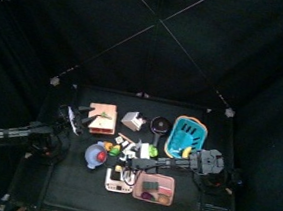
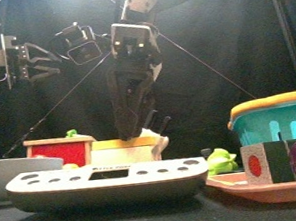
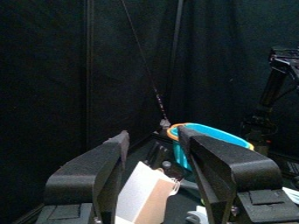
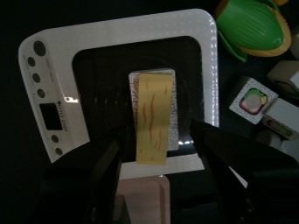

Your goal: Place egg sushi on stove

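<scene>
Top view: your right gripper reaches over the stove at the table's front; the left arm rests apart at the left edge. Front view: it hangs above the stove. Right wrist view: the egg sushi lies on the stove between wide-open, empty jaws. Left wrist view: jaws parted, empty.

The egg sushi is laid on the stove, at the table's front edge; a tray is set to its right.

right gripper hangs pointing down, jaws spread wide; left gripper raised, open.
</scene>
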Available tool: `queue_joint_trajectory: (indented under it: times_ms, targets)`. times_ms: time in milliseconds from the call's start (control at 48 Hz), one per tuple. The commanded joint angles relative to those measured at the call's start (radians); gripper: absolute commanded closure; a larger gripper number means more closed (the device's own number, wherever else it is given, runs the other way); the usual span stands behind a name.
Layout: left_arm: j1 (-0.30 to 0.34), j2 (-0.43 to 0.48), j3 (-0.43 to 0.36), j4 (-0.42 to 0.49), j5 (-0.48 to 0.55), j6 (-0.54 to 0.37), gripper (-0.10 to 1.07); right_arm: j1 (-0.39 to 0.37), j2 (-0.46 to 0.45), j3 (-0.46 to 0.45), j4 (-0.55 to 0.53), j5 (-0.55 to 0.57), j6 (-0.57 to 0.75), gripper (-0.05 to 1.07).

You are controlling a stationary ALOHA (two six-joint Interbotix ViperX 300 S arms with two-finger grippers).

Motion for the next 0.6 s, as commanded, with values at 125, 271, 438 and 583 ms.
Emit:
queue_joint_trajectory:
  times_ms: [125, 271, 438, 583]
  targets:
    - [0.0, 0.003, -0.011, 0.003, -0.003, 0.003, 0.12, -0.003, -0.023, -0.028, -0.006, 0.003, 0.0, 0.12]
    - [0.0, 0.003, -0.011, 0.002, -0.003, 0.003, 0.12, -0.002, -0.021, -0.029, -0.006, 0.003, 0.0, 0.12]
    - [0.0, 0.003, -0.012, 0.002, -0.003, 0.003, 0.12, 0.003, -0.02, -0.04, -0.006, 0.003, 0.0, 0.12]
    - [-0.002, 0.003, -0.012, 0.002, -0.003, 0.002, 0.12, 0.003, -0.02, -0.052, -0.018, 0.002, 0.0, 0.12]
